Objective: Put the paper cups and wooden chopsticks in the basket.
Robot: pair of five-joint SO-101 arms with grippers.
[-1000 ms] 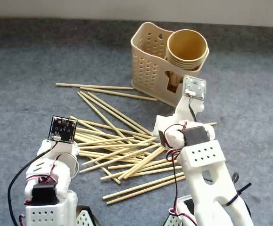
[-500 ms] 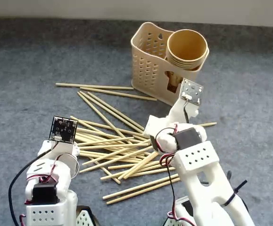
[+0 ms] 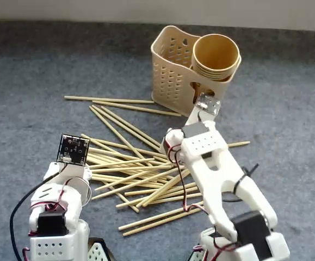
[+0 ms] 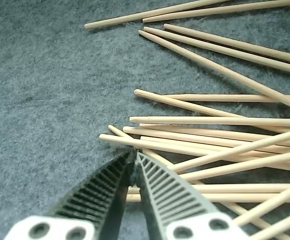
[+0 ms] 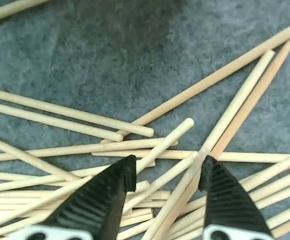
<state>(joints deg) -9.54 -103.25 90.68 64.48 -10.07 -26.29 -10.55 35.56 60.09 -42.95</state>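
Note:
Several wooden chopsticks (image 3: 130,163) lie scattered in a loose pile on the grey carpet. Behind them stands the cream basket (image 3: 171,70) with a stack of paper cups (image 3: 216,54) in its right half. My right gripper (image 5: 168,172) is open, low over the right part of the pile, and a few chopsticks (image 5: 175,150) cross between its black fingers (image 5: 115,185). The right arm (image 3: 203,149) stretches over the pile just in front of the basket. My left gripper (image 4: 134,154) is shut and holds nothing, its tips right at the ends of the left-hand chopsticks (image 4: 150,145).
Two chopsticks (image 3: 113,101) lie apart to the left of the basket. One stick (image 3: 239,144) pokes out to the right of the right arm. Bare carpet (image 3: 32,130) spreads left of the pile and right of the basket.
The right arm has swung left and its gripper has come down to the chopstick pile. The left arm has not moved.

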